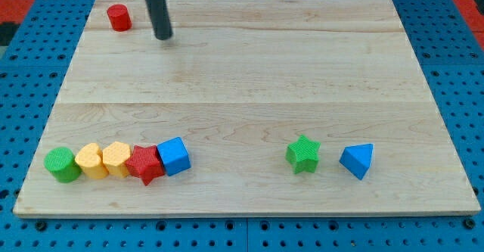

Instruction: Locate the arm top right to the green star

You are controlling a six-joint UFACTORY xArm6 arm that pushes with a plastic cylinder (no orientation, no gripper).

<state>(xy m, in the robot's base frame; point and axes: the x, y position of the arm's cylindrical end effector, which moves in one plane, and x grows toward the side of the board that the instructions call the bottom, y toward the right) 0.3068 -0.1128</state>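
The green star [303,154] lies on the wooden board [249,78] toward the view's bottom right. My tip [163,36] is at the board's top left, far up and to the left of the green star, touching no block. A red cylinder [118,17] stands just left of my tip.
A blue triangular block [357,161] lies right of the green star. Along the view's bottom left a row runs: green cylinder [61,165], yellow block [91,160], second yellow block [117,158], red star [145,165], blue cube [175,156].
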